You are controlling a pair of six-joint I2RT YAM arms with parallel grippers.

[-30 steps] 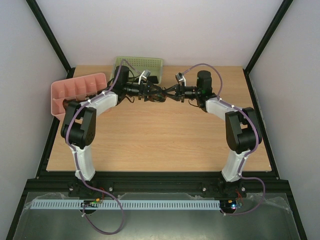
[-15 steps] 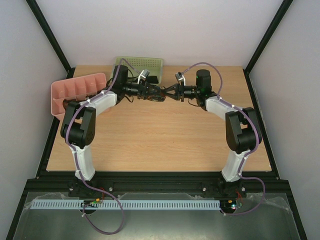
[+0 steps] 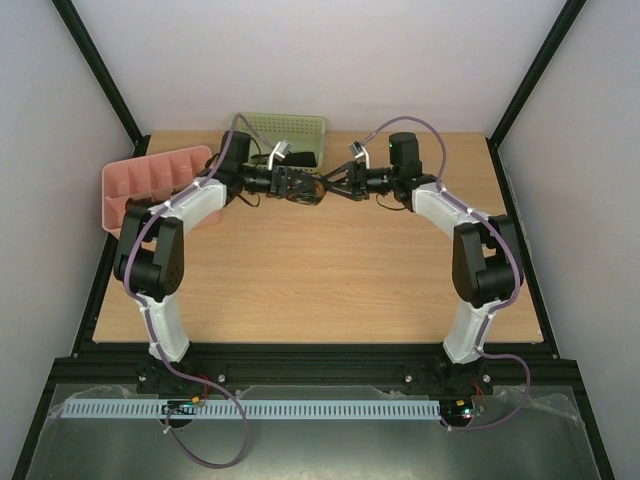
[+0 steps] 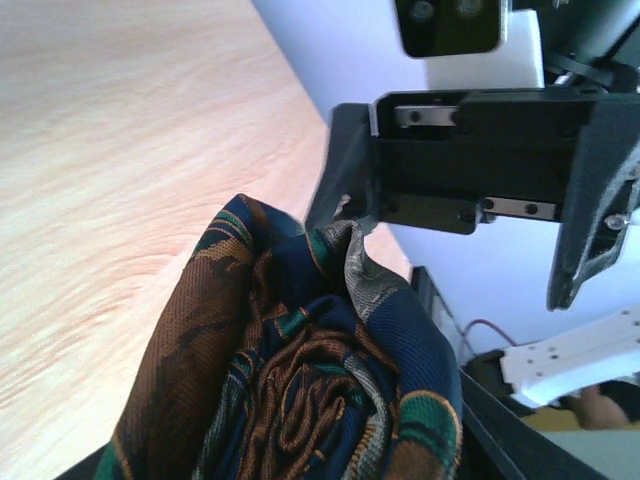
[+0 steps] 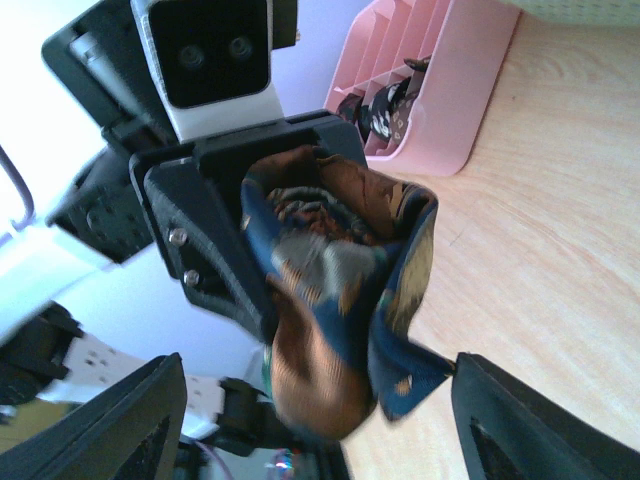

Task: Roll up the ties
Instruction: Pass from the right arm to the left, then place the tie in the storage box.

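A tie [image 4: 320, 385] rolled into a coil, dark blue and brown with green and grey patches, fills the bottom of the left wrist view and hides my left jaws. In the top view the tie [image 3: 313, 189] hangs above the far middle of the table, with my left gripper [image 3: 300, 186] shut on it. My right gripper [image 3: 336, 184] faces it from the right and stands open. In the right wrist view the coil [image 5: 330, 290] sits in the left gripper's black fingers [image 5: 215, 235], and my own right fingers [image 5: 130, 430] stand wide on either side, apart from the fabric.
A pink divided tray [image 3: 150, 176] leans at the table's far left edge; the right wrist view shows rolled ties [image 5: 385, 108] in its compartments. A green perforated basket [image 3: 290, 127] stands at the back behind the grippers. Bare wooden tabletop [image 3: 320, 270] lies in front of the arms.
My right gripper has opened and let go of the tie. My left gripper has closed on the coil. My left gripper has shifted slightly to the left with the tie, and my right gripper slightly toward the back of the table.
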